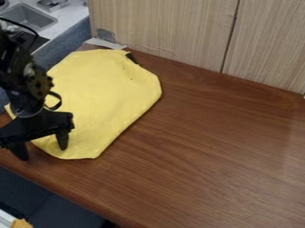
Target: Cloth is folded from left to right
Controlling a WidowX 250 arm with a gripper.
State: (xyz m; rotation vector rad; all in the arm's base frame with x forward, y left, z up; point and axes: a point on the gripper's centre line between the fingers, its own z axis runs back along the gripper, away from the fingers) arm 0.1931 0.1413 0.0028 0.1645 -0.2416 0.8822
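Firstly, I list one black gripper (42, 145), fingers apart, at the near-left end of the cloth. Item: one yellow cloth (101, 98), spread on the left part of the brown table (208, 147) (something dark shows at its far edge). Behind: pale wood panelling (166, 26); grey sink (30, 18), upper left.

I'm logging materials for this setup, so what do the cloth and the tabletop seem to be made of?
The yellow cloth looks like matte woven fabric, perhaps cotton: soft, shine-free surface. The tabletop looks like reddish-brown wood or wood-look laminate, with streaky grain and a faint sheen.
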